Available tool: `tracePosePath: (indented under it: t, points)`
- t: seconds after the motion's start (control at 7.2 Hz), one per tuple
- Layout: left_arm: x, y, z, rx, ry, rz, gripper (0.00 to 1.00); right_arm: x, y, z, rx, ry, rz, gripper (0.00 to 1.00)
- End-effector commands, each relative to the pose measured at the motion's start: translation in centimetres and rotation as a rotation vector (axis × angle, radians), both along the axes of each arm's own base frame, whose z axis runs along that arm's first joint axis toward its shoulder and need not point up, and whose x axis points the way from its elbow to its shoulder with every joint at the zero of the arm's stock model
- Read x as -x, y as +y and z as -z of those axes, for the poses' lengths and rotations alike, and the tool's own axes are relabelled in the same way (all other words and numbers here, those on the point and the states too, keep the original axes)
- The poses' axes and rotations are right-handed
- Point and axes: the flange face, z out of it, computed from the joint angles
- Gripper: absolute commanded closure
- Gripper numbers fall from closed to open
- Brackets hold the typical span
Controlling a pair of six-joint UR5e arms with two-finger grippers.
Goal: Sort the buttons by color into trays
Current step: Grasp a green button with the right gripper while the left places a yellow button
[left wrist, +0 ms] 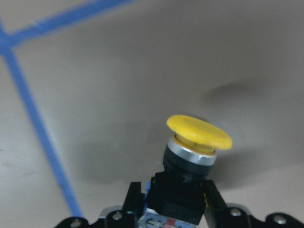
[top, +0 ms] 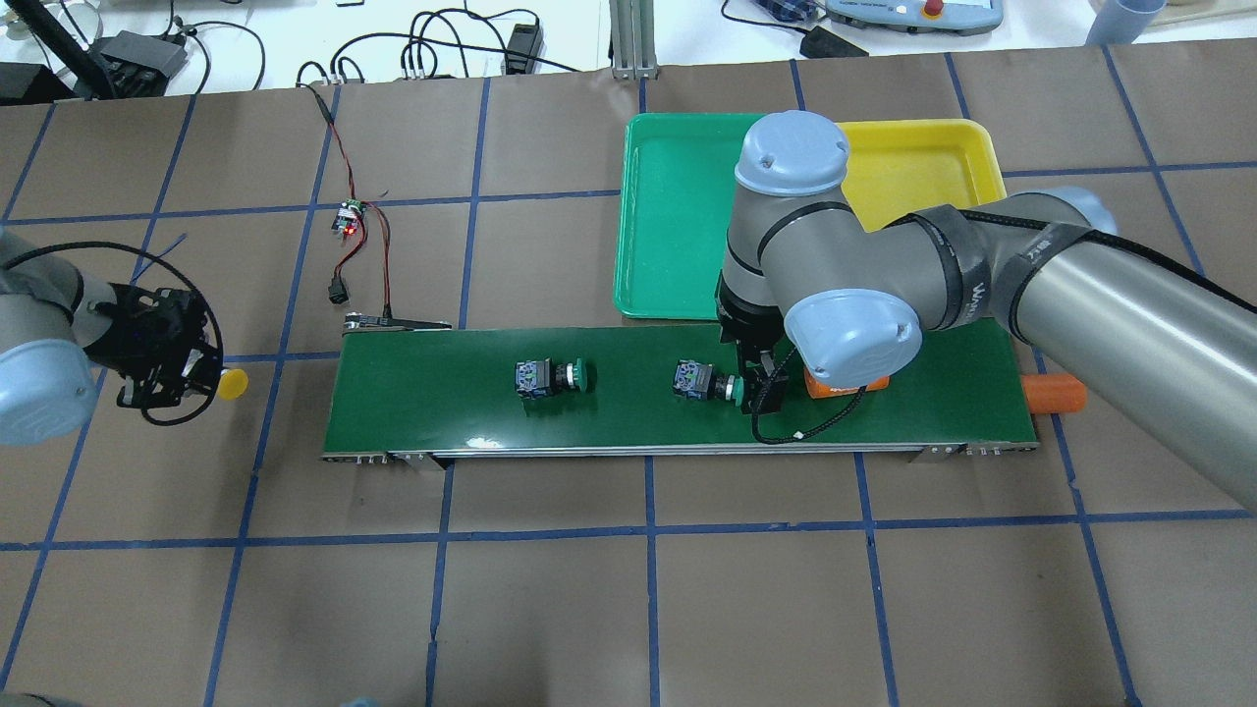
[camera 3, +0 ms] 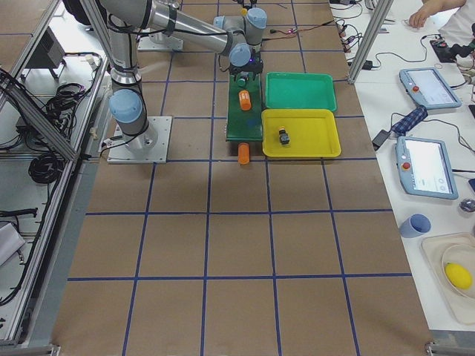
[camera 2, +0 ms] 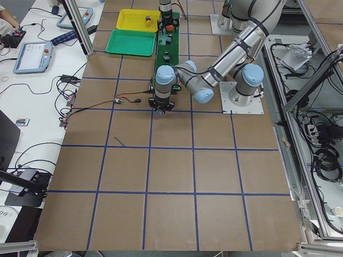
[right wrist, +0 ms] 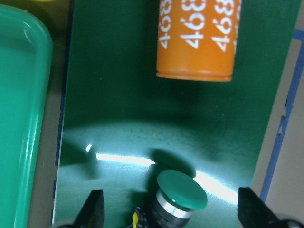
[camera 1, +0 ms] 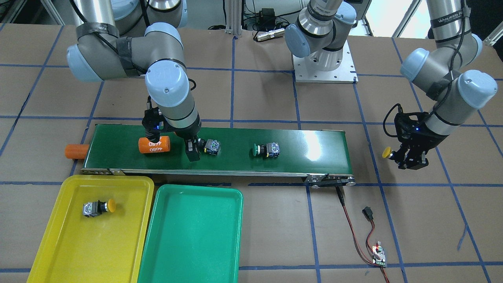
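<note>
My left gripper (camera 1: 402,158) hangs above the brown table off the belt's end, shut on a yellow button (left wrist: 198,137) whose cap sticks out past the fingers. My right gripper (right wrist: 171,211) is low over the conveyor, jaws open wide. A green button (right wrist: 182,189) lies between the fingers, with a gap on each side. A second green button (camera 1: 267,149) lies mid-belt. Another yellow button (camera 1: 98,207) lies in the yellow tray (camera 1: 59,247). The green tray (camera 1: 192,251) beside it holds nothing.
An orange cylinder marked 4680 (camera 1: 154,144) lies on the dark-green belt (camera 1: 314,151) right beside my right gripper. Another orange cylinder (camera 1: 76,151) sticks out at the belt's end. A small circuit board with wires (camera 1: 378,255) sits on the table.
</note>
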Motion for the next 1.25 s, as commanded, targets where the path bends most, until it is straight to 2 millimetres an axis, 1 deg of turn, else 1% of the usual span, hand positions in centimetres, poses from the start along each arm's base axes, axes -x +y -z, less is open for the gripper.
tracePosePath:
  t: [0.0, 0.14, 0.28, 0.42, 0.56, 0.69, 0.83, 0.97, 1.11]
  points:
    - [12.9, -1.0, -2.6, -0.019, 0.046, -0.153, 0.98, -0.1, -0.3, 1.2, 0.004, -0.004, 0.006, 0.00]
    - [17.9, -0.6, -2.6, -0.033, 0.062, -0.225, 0.97, -0.1, -0.3, 1.3, 0.002, 0.001, 0.003, 0.00]
    - [23.0, -0.2, -2.2, -0.052, 0.129, -0.285, 0.89, 0.0, -0.3, 1.4, 0.002, 0.005, -0.007, 0.07]
    - [25.6, 1.1, -2.5, -0.052, 0.134, -0.262, 0.82, 0.1, -0.3, 1.5, 0.002, 0.014, -0.022, 0.39]
    - [25.6, 1.5, -2.7, -0.058, 0.128, -0.265, 0.47, 0.1, -0.5, 1.8, -0.001, 0.007, -0.087, 0.75]
    - [25.8, 1.8, -3.3, -0.048, 0.133, -0.275, 0.24, 0.1, -0.6, 1.7, 0.002, -0.008, -0.096, 1.00]
    - [25.4, 2.1, -3.6, -0.045, 0.129, -0.280, 0.22, 0.3, -0.8, 1.4, 0.011, -0.005, -0.111, 1.00]
    - [25.8, 2.1, -4.8, -0.041, 0.135, -0.318, 0.22, 0.9, -1.2, 0.6, 0.030, -0.010, -0.143, 1.00]
    - [25.8, 2.9, -5.6, -0.060, 0.140, -0.431, 0.22, 1.2, -2.1, -0.3, 0.055, -0.018, -0.147, 1.00]
